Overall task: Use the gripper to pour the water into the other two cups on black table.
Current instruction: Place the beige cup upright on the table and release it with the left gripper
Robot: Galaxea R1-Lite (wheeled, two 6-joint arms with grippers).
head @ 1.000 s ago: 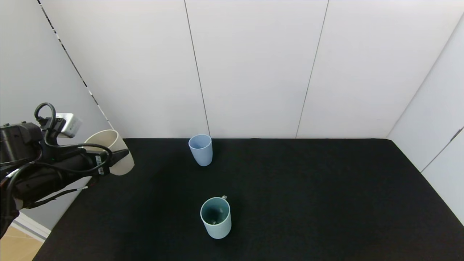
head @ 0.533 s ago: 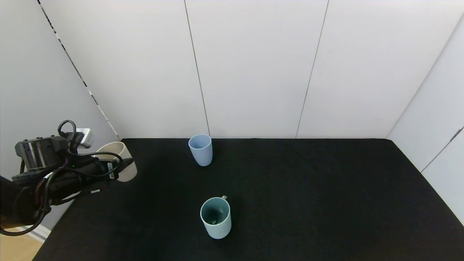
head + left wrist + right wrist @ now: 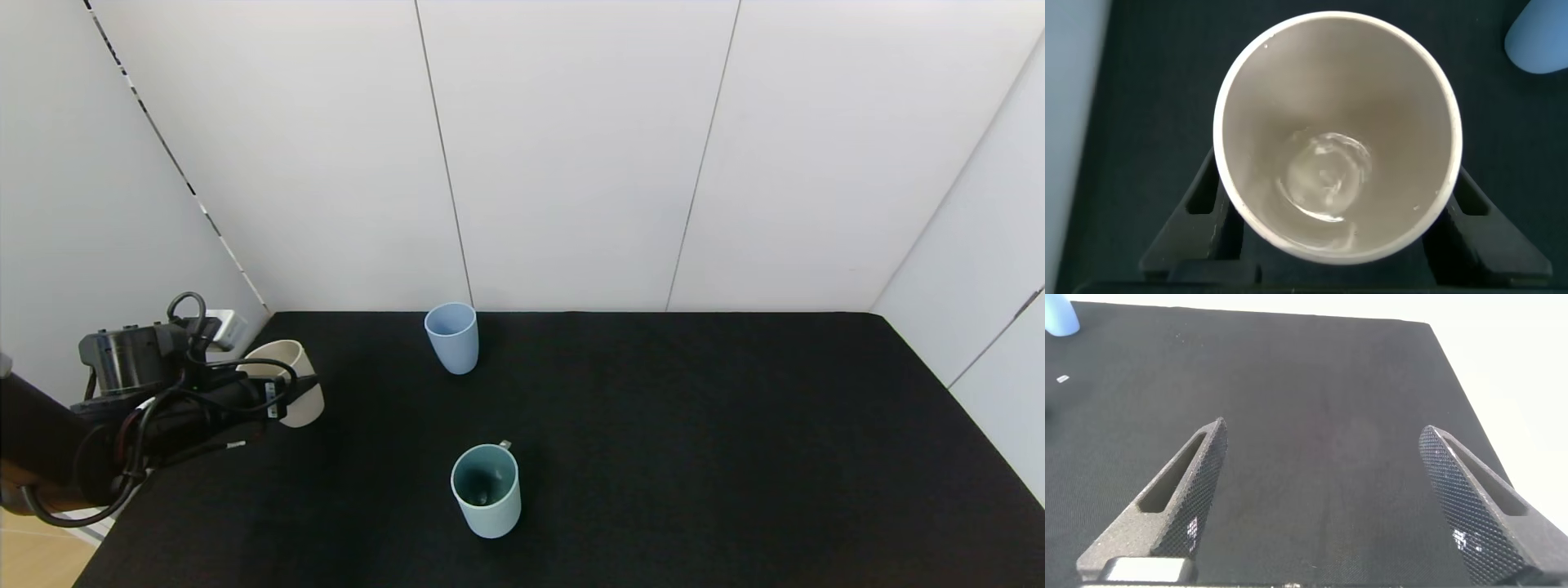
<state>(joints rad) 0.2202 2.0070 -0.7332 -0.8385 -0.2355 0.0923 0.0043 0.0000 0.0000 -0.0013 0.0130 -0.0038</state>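
Note:
My left gripper (image 3: pixel 299 384) is shut on a beige handleless cup (image 3: pixel 307 406), held roughly upright low over the left edge of the black table (image 3: pixel 694 425). In the left wrist view the fingers (image 3: pixel 1205 196) clasp the cup (image 3: pixel 1290 90) on both sides, and a little clear water (image 3: pixel 1327 175) lies at its bottom. The pale blue tumbler (image 3: pixel 451 337) stands at the back, right of the gripper; its edge shows in the left wrist view (image 3: pixel 1539 37). The pale teal mug (image 3: pixel 487 490) stands nearer the front. My right gripper (image 3: pixel 1324 427) is open and empty over bare table, out of the head view.
White wall panels (image 3: pixel 571 163) bound the table at the back and on both sides. The left wall is close beside my left arm. The table's left edge drops to a light floor (image 3: pixel 33 559).
My left arm has come down and a little to the right with the beige cup, from above table level to low over the left edge. The two other cups have not moved.

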